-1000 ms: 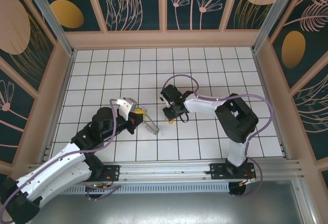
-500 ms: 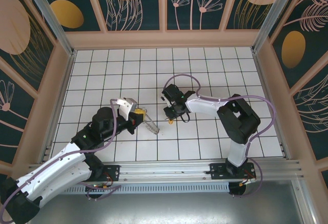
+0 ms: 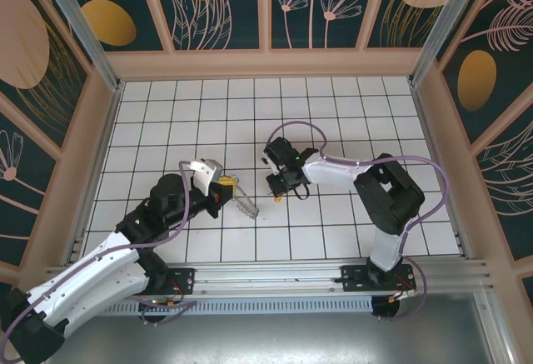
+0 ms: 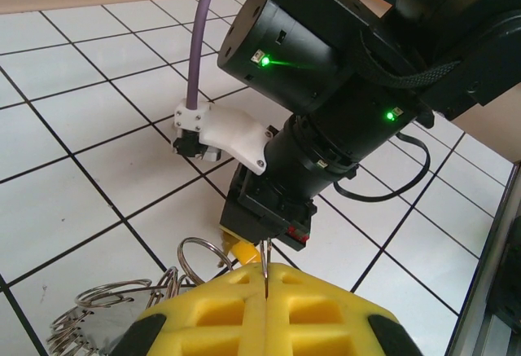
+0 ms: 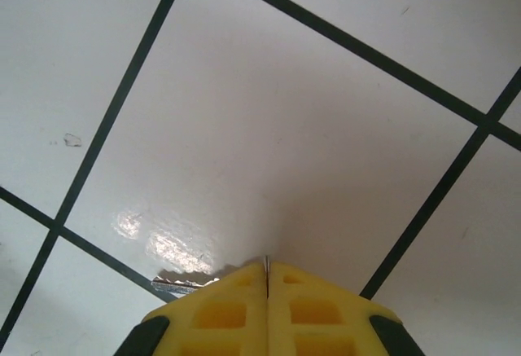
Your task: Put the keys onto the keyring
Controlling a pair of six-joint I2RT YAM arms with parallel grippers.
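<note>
In the left wrist view my left gripper [image 4: 265,273] is shut on the keyring [image 4: 194,252], whose thin wire stands in the seam between the yellow fingers while more loops hang to the left. From above, the keyring [image 3: 246,206] trails down-right from the left gripper [image 3: 226,182]. My right gripper [image 3: 277,195] points down at the tiled floor about one tile to the right of the ring. Up close, the right gripper [image 5: 267,268] is shut with a thin metal edge in its seam. The key's toothed blade [image 5: 183,279] sticks out low on the left, against the floor.
The white tiled floor [image 3: 350,114] with black grid lines is ringed by a wooden frame [image 3: 266,62]. The right arm's wrist and purple cable [image 4: 203,38] hang close in front of the left gripper. The arm bases sit on the rail [image 3: 275,281] at the near edge.
The right gripper's fingers have closed on the key against the floor. Both arms and the keyring stay almost where they were.
</note>
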